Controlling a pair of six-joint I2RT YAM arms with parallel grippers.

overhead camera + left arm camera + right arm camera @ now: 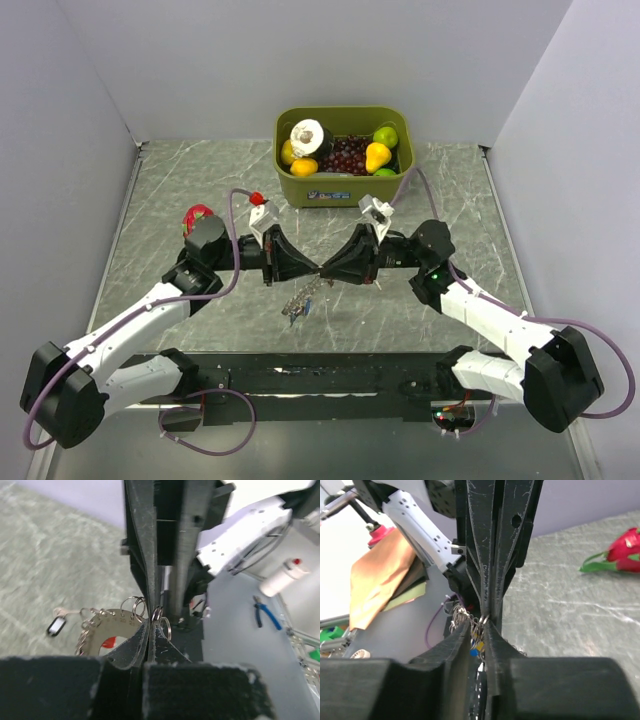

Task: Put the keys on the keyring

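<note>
Where the left arm and right arm reach in over the table and meet nose to nose, in front of the green bin and about level with its middle, the thing to watch hangs directly under that meeting point. Both forearms are held high, and the wrists are level along a line parallel to the bin's front wall. The left gripper is pressed together on the edge of the keyring. The right gripper, equally near, has its fingers slightly open and opening around a small wire loop right at the left's tips. From there the keyring droops away from the bin, slanting to the left arm's side, with the keys dangling beneath. I judge that threading needs the loop turned along the ring's rim.
</note>
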